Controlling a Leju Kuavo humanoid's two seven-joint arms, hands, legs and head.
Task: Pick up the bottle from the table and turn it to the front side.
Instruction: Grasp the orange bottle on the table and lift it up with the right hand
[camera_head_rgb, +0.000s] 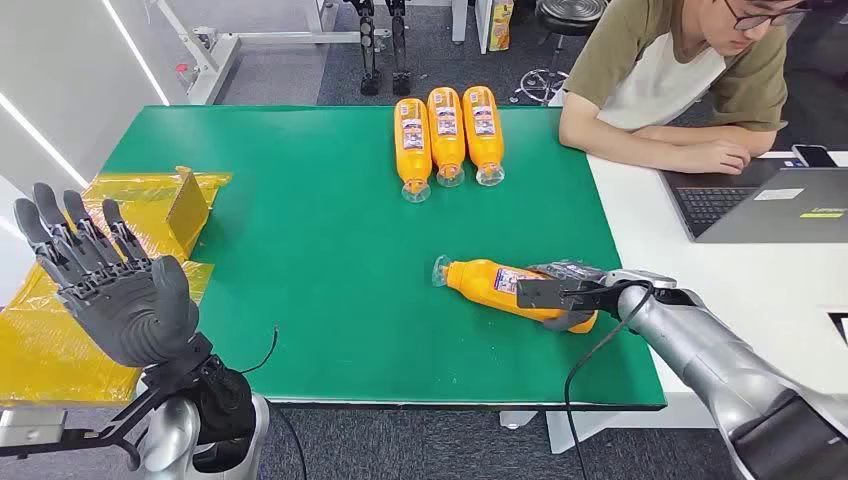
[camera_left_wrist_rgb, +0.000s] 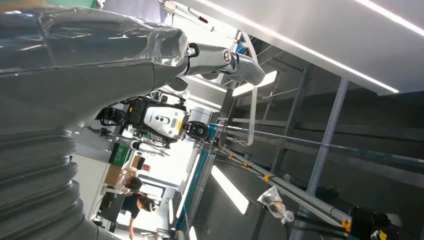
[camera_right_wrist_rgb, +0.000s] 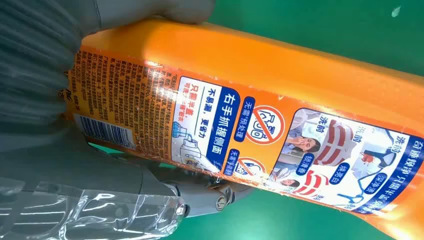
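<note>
Gripping the orange bottle (camera_head_rgb: 497, 283) lying on the green table (camera_head_rgb: 300, 250), right hand (camera_head_rgb: 572, 296) wraps its base end, back label showing; lift and turn remain, left hand (camera_head_rgb: 110, 290) spread wide, idle

- You have a green tabletop (camera_head_rgb: 330, 250) in front, with a white desk (camera_head_rgb: 700, 280) just beside it on the right.
- Grey carpet floor (camera_head_rgb: 280, 80) lies beyond.
- A black stool (camera_head_rgb: 565, 30) stands behind the seated person (camera_head_rgb: 680, 70).
- Long ceiling light strips (camera_left_wrist_rgb: 295, 45) glow overhead.
</note>
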